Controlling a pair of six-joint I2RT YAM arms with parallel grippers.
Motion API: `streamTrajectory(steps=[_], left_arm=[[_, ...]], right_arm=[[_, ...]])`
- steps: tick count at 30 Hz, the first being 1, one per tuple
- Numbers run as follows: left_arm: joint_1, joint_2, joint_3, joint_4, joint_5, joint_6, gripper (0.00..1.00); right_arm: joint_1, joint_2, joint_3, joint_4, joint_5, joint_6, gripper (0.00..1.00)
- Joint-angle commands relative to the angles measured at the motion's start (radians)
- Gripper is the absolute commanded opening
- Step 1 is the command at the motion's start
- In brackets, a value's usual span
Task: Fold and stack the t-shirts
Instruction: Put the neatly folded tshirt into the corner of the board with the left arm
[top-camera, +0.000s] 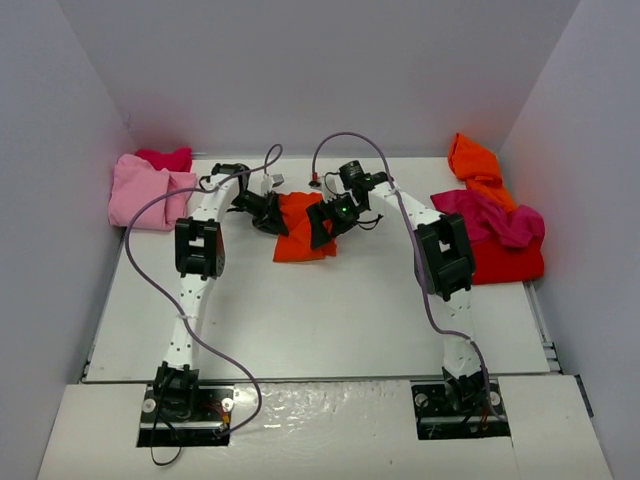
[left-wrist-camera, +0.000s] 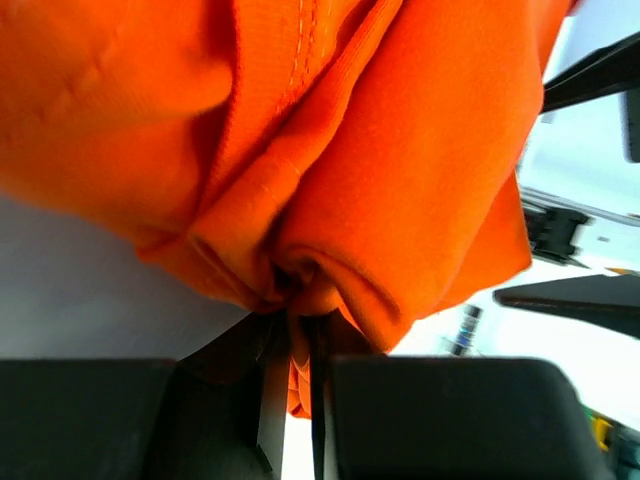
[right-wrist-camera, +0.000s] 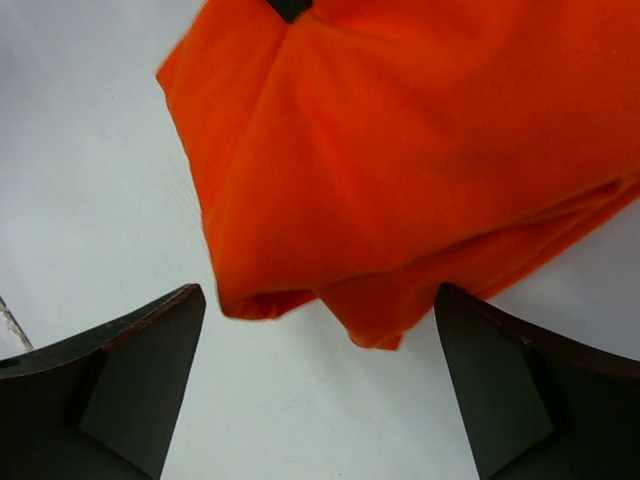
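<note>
Both arms are stretched from their bases at the near edge of the table (top-camera: 300, 330) toward its middle, with elbows raised and wrists turned inward so that they face each other.

The left gripper (left-wrist-camera: 298, 365) is clamped tight on a bunched fold of the orange t-shirt (left-wrist-camera: 400, 180). The fabric is pinched between the dark fingers (left-wrist-camera: 440, 420) and gathered into deep creases just beyond them.

The right gripper (right-wrist-camera: 315, 300) is held spread wide, one finger at each side of the shirt's nearest corner. Nothing is gripped by it, and bare white table is seen between the fingers and the cloth.

From above, the orange t-shirt is seen at the middle of the table between the two grippers, as a rough, partly folded oblong. Its left edge is taken up by the left gripper and its right edge is overlapped by the right one.

Farther back, a pink t-shirt (top-camera: 150, 195) is laid folded at the far left, with a magenta t-shirt (top-camera: 165, 158) behind it. At the far right a loose heap of red and magenta shirts (top-camera: 500, 240) is piled, and a second orange shirt (top-camera: 475, 160) is bunched behind it near the back wall.
</note>
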Motion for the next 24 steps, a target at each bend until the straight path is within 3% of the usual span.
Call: streamTrajectory(steps=[1,3,6,9,12,15,17,23,24], left_arm=[[0.077,-0.193,-0.006,-0.008,-0.364,0.067,0.00],[0.164,-0.268,0.003,-0.006,-0.478,0.064,0.00],[0.231,-0.370,0.068,-0.041,-0.765,0.109,0.00],[0.312,-0.450,0.060,-0.008,-0.920,0.137,0.00],[0.355,-0.499,0.046,0.057,-1.167,0.203,0.00],[0.404,-0.496,0.038,0.133,-1.316,0.251,0.00],[0.446,-0.478,0.088,0.124,-1.319,0.246,0.00],[0.498,-0.433,-0.004,0.158,-1.342,0.269,0.01],[0.504,-0.435,-0.013,0.167,-1.326,0.259,0.12]], right_arm=[[0.007,-0.082,-0.006,-0.007,0.030,-0.046,0.97],[0.007,-0.095,-0.016,-0.007,0.028,-0.052,0.97],[0.007,-0.099,-0.019,-0.007,0.014,-0.054,0.97],[0.007,-0.100,-0.015,-0.007,0.005,-0.056,0.97],[0.010,-0.094,-0.010,-0.006,-0.008,-0.049,0.96],[0.011,-0.107,-0.013,-0.007,-0.024,-0.046,0.96],[0.013,-0.118,-0.028,-0.007,-0.021,-0.051,0.96],[0.014,-0.147,-0.051,-0.006,-0.019,-0.061,0.97],[0.016,-0.149,-0.051,-0.005,-0.018,-0.060,0.97]])
